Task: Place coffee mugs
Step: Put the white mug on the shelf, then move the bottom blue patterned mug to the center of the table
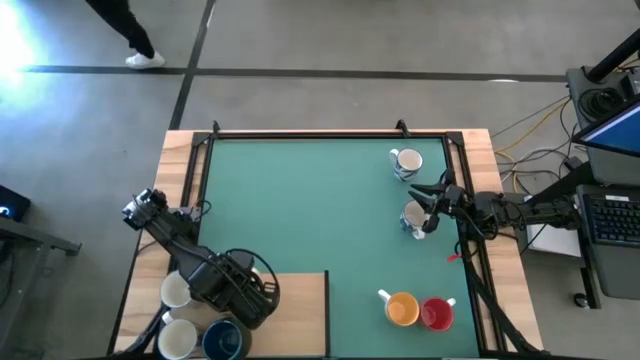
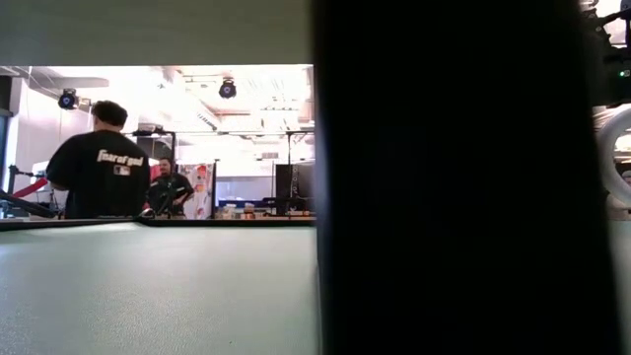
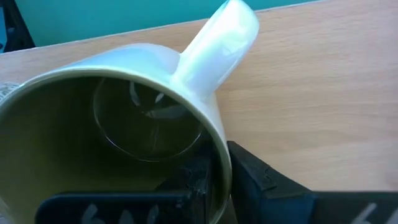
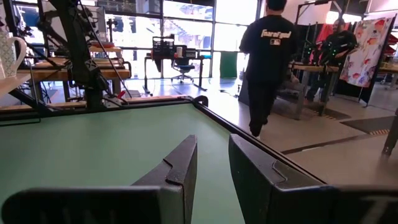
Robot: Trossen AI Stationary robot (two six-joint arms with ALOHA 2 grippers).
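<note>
Left wrist view only: left gripper (image 3: 217,186) pinches white mug (image 3: 124,124) wall over wood board (image 3: 311,93). Right gripper (image 4: 211,162) spread above green mat (image 1: 300,200); person (image 4: 270,56) behind.

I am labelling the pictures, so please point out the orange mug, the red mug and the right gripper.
orange mug (image 1: 402,309): high view, on its open inside.
red mug (image 1: 436,314): high view, on its open inside.
right gripper (image 1: 430,209): high view, midway between its fingertips, beside a white mug.
</note>
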